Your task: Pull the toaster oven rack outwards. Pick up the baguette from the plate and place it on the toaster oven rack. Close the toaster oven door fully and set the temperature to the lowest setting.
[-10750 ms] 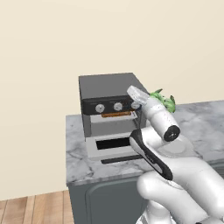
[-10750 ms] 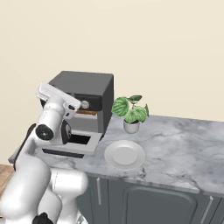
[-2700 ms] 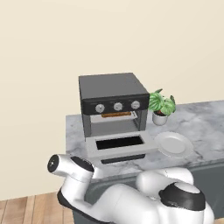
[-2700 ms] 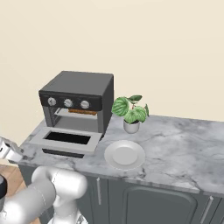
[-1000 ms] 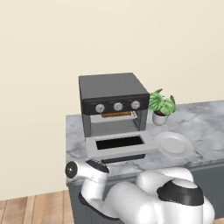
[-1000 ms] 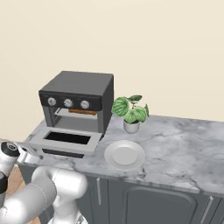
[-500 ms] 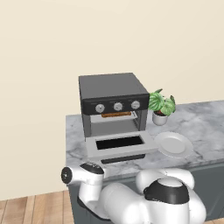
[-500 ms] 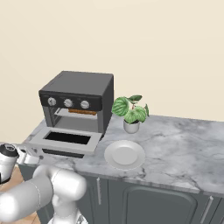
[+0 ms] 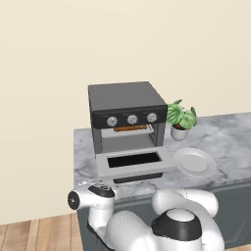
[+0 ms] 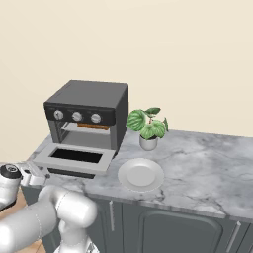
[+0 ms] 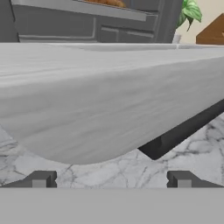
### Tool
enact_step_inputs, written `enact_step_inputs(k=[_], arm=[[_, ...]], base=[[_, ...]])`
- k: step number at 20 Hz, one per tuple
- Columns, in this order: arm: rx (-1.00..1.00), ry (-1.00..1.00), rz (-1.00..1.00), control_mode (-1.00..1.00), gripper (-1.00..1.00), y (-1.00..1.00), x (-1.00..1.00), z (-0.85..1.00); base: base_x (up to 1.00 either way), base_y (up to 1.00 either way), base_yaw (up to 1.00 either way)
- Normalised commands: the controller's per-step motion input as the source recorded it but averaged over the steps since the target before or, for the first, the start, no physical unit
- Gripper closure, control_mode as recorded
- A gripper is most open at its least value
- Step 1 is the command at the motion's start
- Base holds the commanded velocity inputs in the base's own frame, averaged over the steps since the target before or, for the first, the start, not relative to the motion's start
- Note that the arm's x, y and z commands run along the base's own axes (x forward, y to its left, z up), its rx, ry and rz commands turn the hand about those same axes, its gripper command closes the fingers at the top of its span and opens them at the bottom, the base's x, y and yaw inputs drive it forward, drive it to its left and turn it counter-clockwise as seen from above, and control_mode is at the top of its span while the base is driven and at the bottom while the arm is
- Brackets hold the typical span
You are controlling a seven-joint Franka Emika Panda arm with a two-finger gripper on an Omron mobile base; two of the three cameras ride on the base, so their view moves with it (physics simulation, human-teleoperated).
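The dark grey toaster oven (image 9: 126, 100) (image 10: 91, 101) stands on the counter. Its door (image 9: 134, 162) (image 10: 74, 157) is folded down flat. Inside, the orange-brown baguette (image 9: 130, 128) (image 10: 93, 126) lies on the rack (image 9: 128, 133). To the oven's right sits the white plate (image 9: 194, 162) (image 10: 141, 174), with nothing on it. My gripper (image 9: 110, 185) (image 10: 39, 173) (image 11: 111, 181) is open and holds nothing. It sits low at the counter's front edge, by the door's front left corner. In the hand view the door (image 11: 100, 100) looms just above the fingertips (image 11: 41, 179), with its dark handle (image 11: 183, 131) to the right.
A potted green plant (image 9: 180, 118) (image 10: 147, 126) stands right of the oven, behind the plate. The marble counter (image 10: 207, 168) runs on to the right. Grey cabinet fronts (image 10: 163, 227) lie below it, and wooden floor (image 9: 34, 235) lies at the left.
Since 10.8 s ago the arm has left the oven's mouth and swung down low in front of the counter. Over the last second the hand has barely shifted.
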Motion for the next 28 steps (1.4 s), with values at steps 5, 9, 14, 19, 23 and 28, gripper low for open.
enact_step_inputs(k=[5, 9, 14, 19, 23, 28], arm=[[0.0, -0.01, 0.0, -1.0, -1.0, 0.0, 0.26, -0.04], [0.0, 0.0, 0.0, -1.0, -1.0, -0.02, 0.27, -0.03], [0.0, -0.01, 0.0, -1.0, -1.0, -0.09, 0.27, 0.0], [0.0, -0.02, 0.0, -1.0, -1.0, -0.27, 0.3, 0.0], [0.0, 0.0, 0.0, -1.0, -1.0, -0.51, 0.36, 0.0], [0.0, -0.06, 0.0, -1.0, -1.0, -0.63, 0.45, 0.05]], base=[[0.0, 0.0, 0.0], [0.0, 0.0, 0.0], [0.0, 0.0, 0.0], [0.0, 0.0, 0.0], [0.0, 0.0, 0.0], [0.0, 0.0, 0.0]])
